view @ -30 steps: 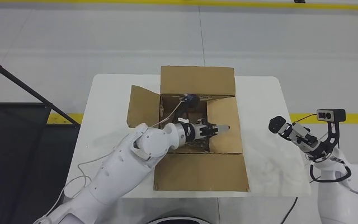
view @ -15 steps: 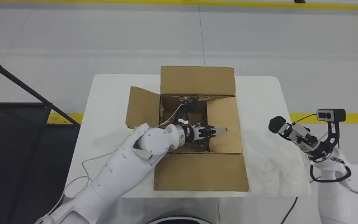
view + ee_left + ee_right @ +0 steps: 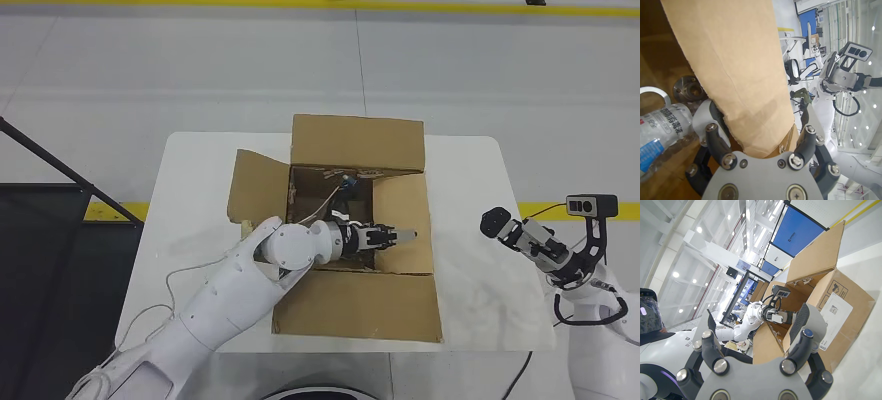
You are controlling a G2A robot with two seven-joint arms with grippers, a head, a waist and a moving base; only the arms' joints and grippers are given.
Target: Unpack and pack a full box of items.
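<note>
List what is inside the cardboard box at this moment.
Inside the box, the left wrist view shows a clear labelled bottle, a metal ring and a metal flange. A box flap and the left arm cover the rest.

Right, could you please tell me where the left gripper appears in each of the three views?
Top view: the left gripper is over the open cardboard box, at its right flap.
Left wrist view: close up, jaws open on either side of that flap.
Right wrist view: farther off, at the box's opening.
Shared landmark: the right flap.
</note>
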